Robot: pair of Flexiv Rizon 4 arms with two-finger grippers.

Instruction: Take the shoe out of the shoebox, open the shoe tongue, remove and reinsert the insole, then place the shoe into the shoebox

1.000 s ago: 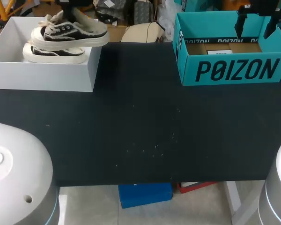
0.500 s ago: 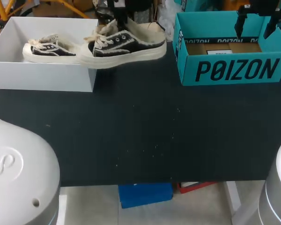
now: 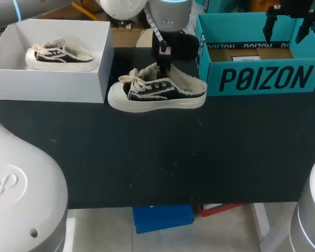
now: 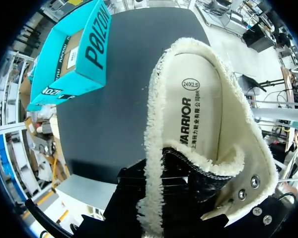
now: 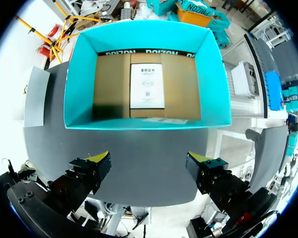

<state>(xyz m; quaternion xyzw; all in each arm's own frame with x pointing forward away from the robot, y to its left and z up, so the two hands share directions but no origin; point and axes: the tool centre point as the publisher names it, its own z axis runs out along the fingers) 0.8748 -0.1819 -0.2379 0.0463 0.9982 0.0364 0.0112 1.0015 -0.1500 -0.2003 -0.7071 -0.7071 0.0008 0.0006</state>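
Shoe (image 3: 163,93), black canvas with fleecy cream lining, is clenched in left jaws; right jaws gape above teal box (image 3: 262,79).

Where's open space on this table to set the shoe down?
The near half of the black tabletop is bare, in front of the white shoebox, the black-and-cream shoe and the teal cardboard box. The far strip is crowded: that shoe fills the gap between the boxes.

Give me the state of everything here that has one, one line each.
Held shoe: upright, between the boxes, insole in.
Left gripper: shut on the held shoe.
Other shoe: lying in the white box.
White box: open.
Teal box: open, no shoe inside.
Right gripper: open, over the teal box.
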